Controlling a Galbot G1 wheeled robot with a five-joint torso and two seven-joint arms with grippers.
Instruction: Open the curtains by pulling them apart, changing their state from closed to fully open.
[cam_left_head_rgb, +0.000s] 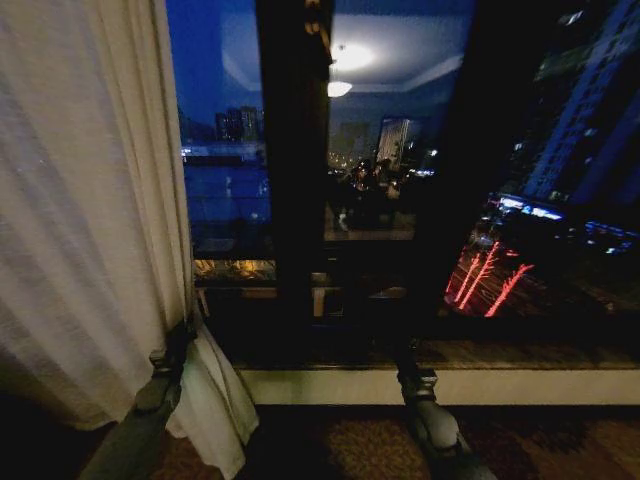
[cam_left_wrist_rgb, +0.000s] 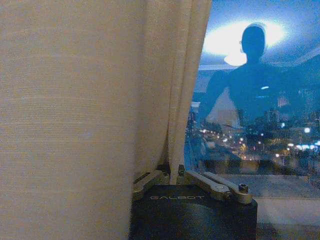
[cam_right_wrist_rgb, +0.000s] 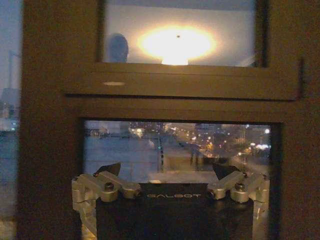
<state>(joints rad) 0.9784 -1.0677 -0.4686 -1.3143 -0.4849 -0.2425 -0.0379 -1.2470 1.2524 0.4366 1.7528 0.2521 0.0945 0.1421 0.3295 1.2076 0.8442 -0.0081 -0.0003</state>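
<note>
A: What is shown nearest, at the lower left of the head view?
B: The left gripper (cam_left_head_rgb: 180, 345) is seen clenched on the inner edge of the curtain (cam_left_head_rgb: 90, 200); in the left wrist view a fold of fabric (cam_left_wrist_rgb: 172, 100) is pinched between the closed jaws.

A: And at the lower centre?
B: The right gripper (cam_right_wrist_rgb: 170, 182) is held before the window frame (cam_right_wrist_rgb: 175, 95), jaws spread wide, nothing grasped.

A: Farther back?
B: The window glass (cam_left_head_rgb: 400, 180) is exposed across the centre and right of the frame; the night city is seen beyond.

A: How far along is the task judged to be?
B: Largely done: the sheer panel is gathered at the left. A final pull aside may remain.
</note>
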